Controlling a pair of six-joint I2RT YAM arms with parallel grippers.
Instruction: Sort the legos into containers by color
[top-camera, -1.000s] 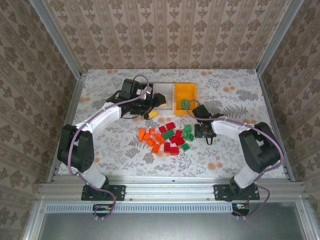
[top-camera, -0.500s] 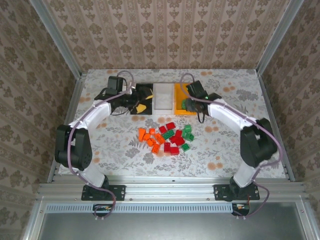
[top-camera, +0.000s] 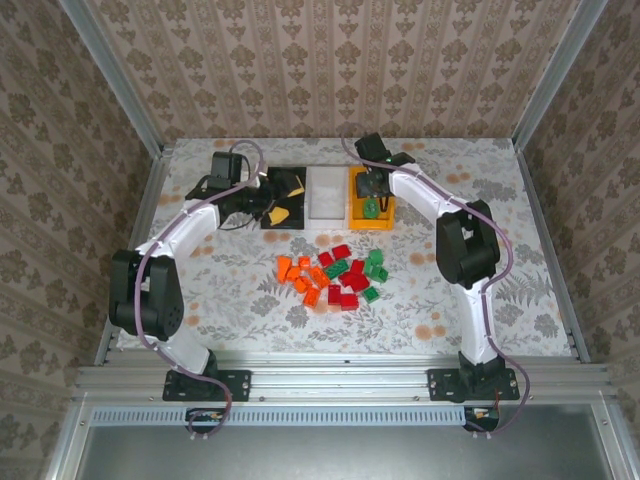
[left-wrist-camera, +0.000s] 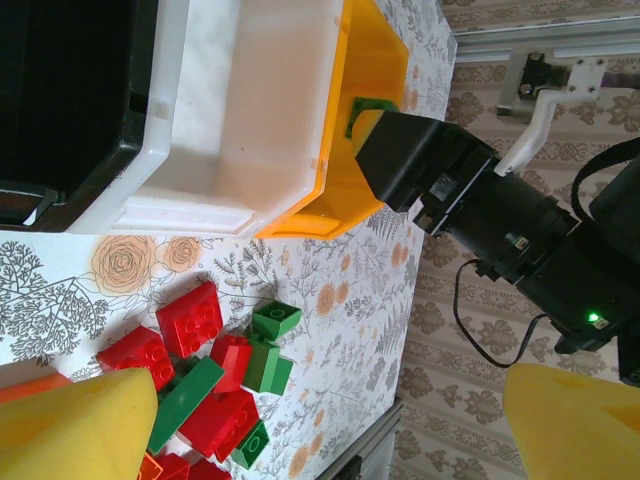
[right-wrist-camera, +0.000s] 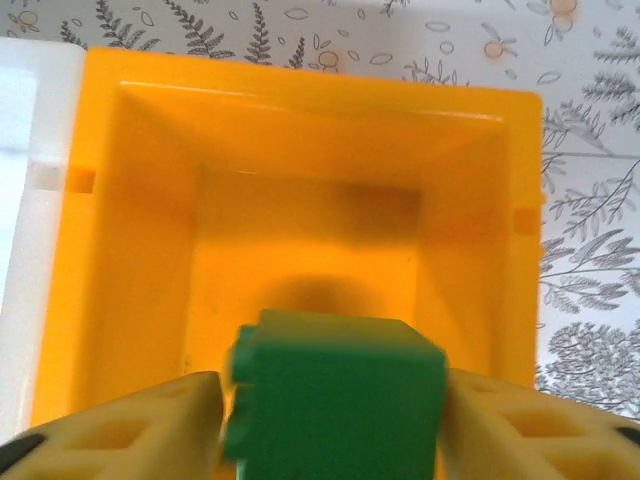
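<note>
- Swinging over from the pile has been done in the last second or so. The right hand (top-camera: 372, 192) was down by the bricks on the counter (top-camera: 450, 310) and is now parked above the orange-yellow bin (right-wrist-camera: 150, 200).
- A green brick (right-wrist-camera: 335, 400) is seen sitting between its two fingers, over the near part of the bin's inside. Whether it's pinched or already let go can't be told from the wrist view tbh.
- The left hand (top-camera: 283, 199) has been shifted a bit to the left, over the black bin (left-wrist-camera: 70, 90). Its fingers are spread wide with nothing between them.
- That shift has left the white bin (top-camera: 327, 190) uncovered.
- The pile of orange, red and green bricks (top-camera: 335, 278) is found mid-counter, looking the same as before.
- So green is apparently being sent to the orange-yellow bin. With nearly the whole pile unsorted, the job is probably only just started.
</note>
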